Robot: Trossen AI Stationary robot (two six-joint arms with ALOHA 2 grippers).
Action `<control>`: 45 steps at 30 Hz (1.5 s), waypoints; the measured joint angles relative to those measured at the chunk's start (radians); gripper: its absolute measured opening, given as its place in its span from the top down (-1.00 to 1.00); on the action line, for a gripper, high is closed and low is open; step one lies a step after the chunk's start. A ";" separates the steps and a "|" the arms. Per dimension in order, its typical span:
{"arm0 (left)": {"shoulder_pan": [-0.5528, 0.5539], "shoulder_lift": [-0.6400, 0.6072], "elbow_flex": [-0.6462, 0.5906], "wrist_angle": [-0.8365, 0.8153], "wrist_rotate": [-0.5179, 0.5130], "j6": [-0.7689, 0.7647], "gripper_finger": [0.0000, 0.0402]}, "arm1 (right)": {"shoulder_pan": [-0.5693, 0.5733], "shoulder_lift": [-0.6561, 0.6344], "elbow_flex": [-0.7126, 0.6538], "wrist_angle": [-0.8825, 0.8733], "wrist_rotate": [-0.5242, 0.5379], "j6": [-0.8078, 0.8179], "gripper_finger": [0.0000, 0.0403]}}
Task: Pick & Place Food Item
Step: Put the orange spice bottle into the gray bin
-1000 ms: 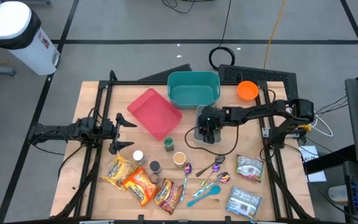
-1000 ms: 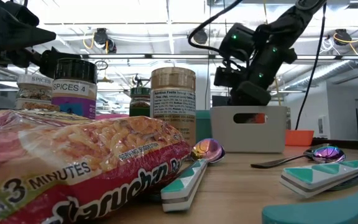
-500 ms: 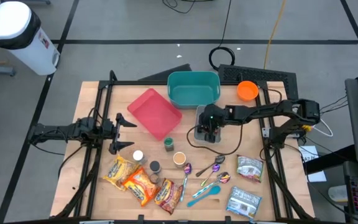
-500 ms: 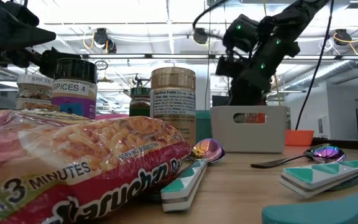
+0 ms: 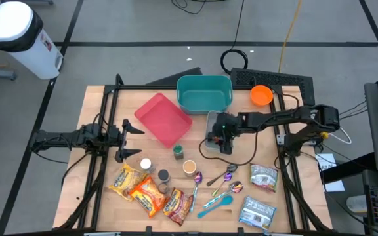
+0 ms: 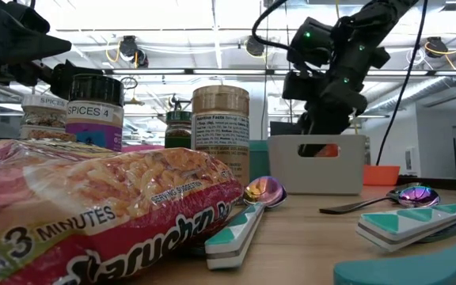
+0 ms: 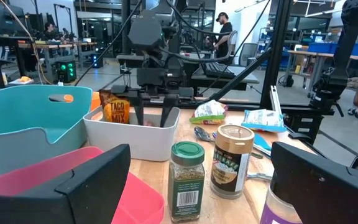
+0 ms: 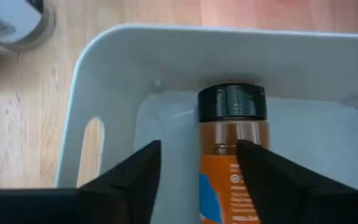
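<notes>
— When you look from above, where is your right gripper point(image 5: 220, 139)?
— Over the white bin point(image 5: 210, 124).
— And up close?
— My fingers point(image 8: 134, 171) stand apart beside the orange bottle point(image 8: 231, 146), lying in the bin, not squeezing it.

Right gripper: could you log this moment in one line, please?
right gripper: open over bottle | bottle: lying in white bin | left gripper: idle, open

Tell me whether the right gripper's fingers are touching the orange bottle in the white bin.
Apart. The right wrist view shows bin floor between the orange bottle and the left-hand finger of the right gripper.
</notes>
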 joint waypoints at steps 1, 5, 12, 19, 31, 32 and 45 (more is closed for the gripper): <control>0.000 0.000 0.000 0.000 0.000 0.000 -0.98 | 0.000 0.000 0.000 0.001 0.008 -0.001 -0.10; 0.000 0.000 0.000 0.000 0.000 0.000 -0.98 | -0.002 0.002 -0.001 0.015 0.027 -0.019 -0.15; 0.000 0.000 0.000 0.000 0.000 0.000 -0.98 | -0.002 0.006 -0.005 0.009 0.019 -0.017 -0.07; 0.000 0.000 0.000 0.000 0.000 0.000 -0.98 | 0.017 -0.008 -0.002 0.013 0.107 -0.031 -0.21; 0.000 0.000 0.000 0.000 0.000 0.000 -0.98 | 0.019 0.018 -0.013 -0.107 0.118 -0.060 -0.21; 0.000 0.000 0.000 0.000 0.000 0.000 -0.98 | 0.018 0.018 -0.018 -0.098 0.119 -0.066 -0.19; 0.000 0.000 0.000 0.000 0.000 0.000 -0.98 | 0.004 0.017 -0.037 -0.065 0.145 -0.069 0.45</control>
